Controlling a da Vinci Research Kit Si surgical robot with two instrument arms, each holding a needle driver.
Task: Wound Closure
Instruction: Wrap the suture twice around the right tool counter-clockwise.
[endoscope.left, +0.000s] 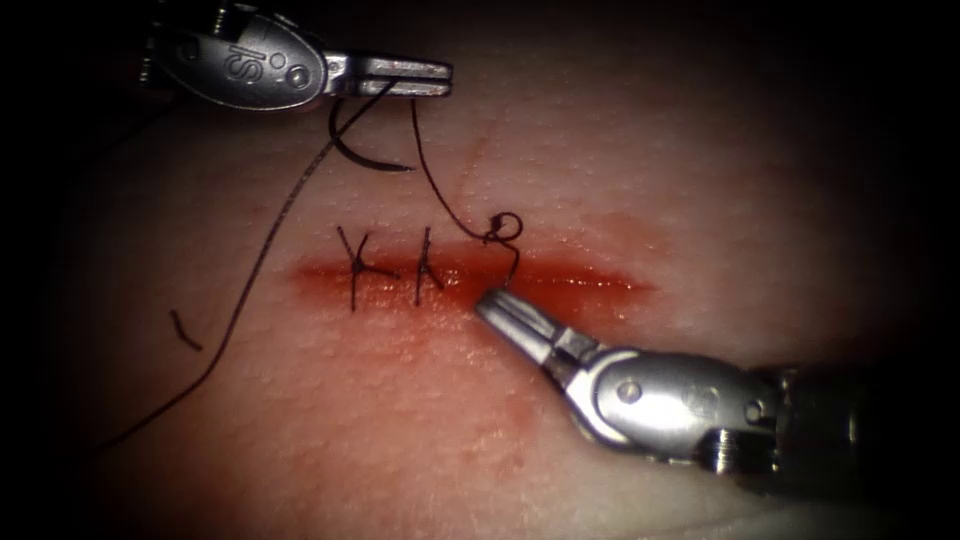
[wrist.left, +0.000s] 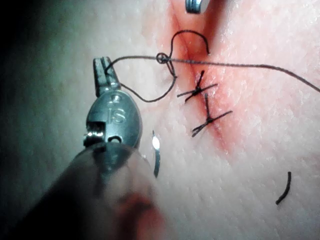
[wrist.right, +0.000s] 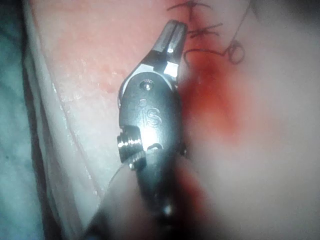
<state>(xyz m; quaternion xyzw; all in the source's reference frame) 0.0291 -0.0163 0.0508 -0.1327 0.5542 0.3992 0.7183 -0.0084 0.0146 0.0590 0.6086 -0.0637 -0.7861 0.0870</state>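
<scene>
Tissue (endoscope.left: 700, 180) lay under both tools with its cut (endoscope.left: 590, 283) running across the endoscope view, red fluid (endoscope.left: 470, 275) lining it. Two finished stitches (endoscope.left: 355, 268) crossed the cut's left half, and a cut end of thread (endoscope.left: 185, 331) lay loose well to their left.

The left hand (endoscope.left: 425, 75) hung above the cut's left part, closed flat on the thread (endoscope.left: 430, 175) – a grip that judged by the slack served to hold the strand up off the tissue. From those jaws one strand curved down to a small loop (endoscope.left: 506, 226) just above the cut, to the right of the stitches, then dropped into the cut. Another long strand trailed away down and to the left. In the left wrist view the same hand (wrist.left: 103, 65) pinched the strand and the loop (wrist.left: 162, 58) sat close by.

The needle (endoscope.left: 365, 158) was in neither hand. It lay below the left tool, above the cut's left end and outside the tissue, its rear end hidden behind the tool.

The right hand (endoscope.left: 487, 302) rested with its tip at the cut, just beside the thread's short end, jaws narrow and closed – apparently on nothing, though contact with that end could not be ruled out. Its own wrist view showed the right hand (wrist.right: 175, 27) closed too.
</scene>
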